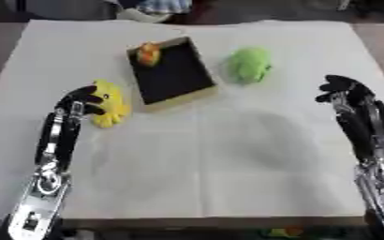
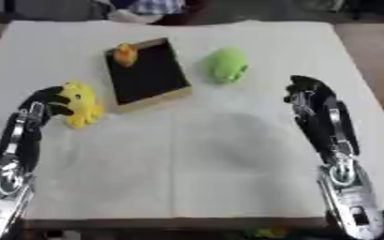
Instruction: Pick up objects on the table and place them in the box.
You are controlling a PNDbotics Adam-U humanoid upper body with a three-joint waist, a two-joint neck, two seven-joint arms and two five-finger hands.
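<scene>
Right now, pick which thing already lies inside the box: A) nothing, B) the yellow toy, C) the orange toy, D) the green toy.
C: the orange toy sits in the far corner of the box, while the green toy lies on the table to its right and the yellow toy lies to its left by the left hand.

A white cloth [image 1: 228,154] covers the desk [image 1: 195,222], whose wooden front edge shows along the bottom of the frame. Creases cross the cloth near the middle. At top centre, blue-and-white fabric [image 1: 164,5] shows beyond the far edge.
</scene>
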